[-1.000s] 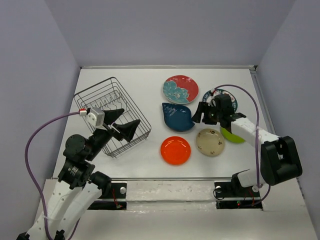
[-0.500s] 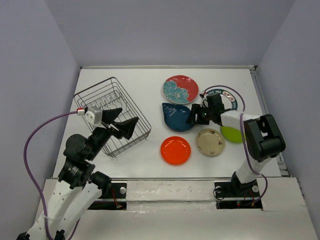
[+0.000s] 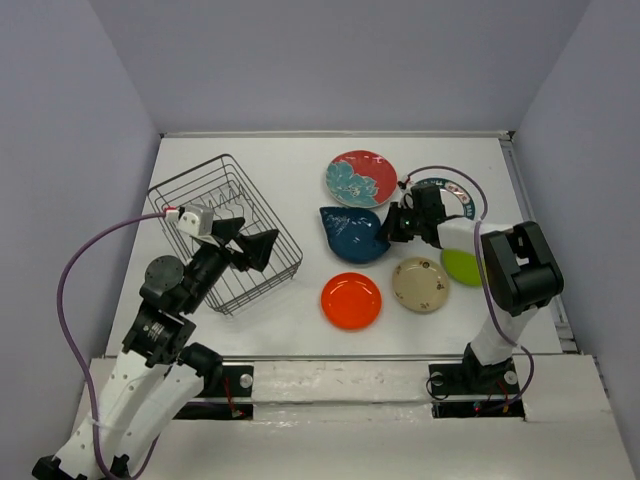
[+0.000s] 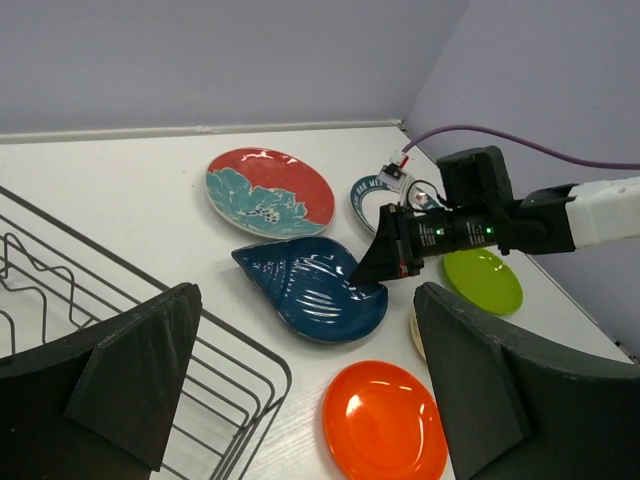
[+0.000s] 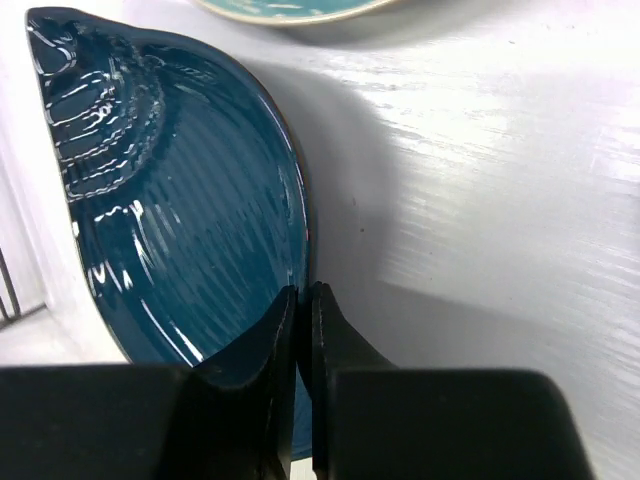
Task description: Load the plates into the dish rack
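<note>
Though seemingly barely begun: rack (image 3: pixel 200 200) at left holding nothing, left hand (image 3: pixel 244 240) spread wide and empty above its near side. Rightward on the surface (image 3: pixel 300 160), all six plates (image 3: pixel 351 300) left to load, blue plate (image 3: pixel 350 236) pinched at its rim by the right hand (image 3: pixel 389 231), five others loose.

The worktop (image 3: pixel 300 160) is white. The flowered plate (image 3: pixel 361 178) is red with teal blossoms; the teardrop plate (image 3: pixel 350 236) is glossy dark blue, ribbed with fine lines. The orange plate (image 3: pixel 351 300) is plain, the speckled plate (image 3: pixel 420 284) beige with dark flecks, the green plate (image 3: pixel 463 268) lime, the rimmed plate (image 4: pixel 363 196) white edged in teal. The dish rack (image 3: pixel 215 195) is dark wire.
</note>
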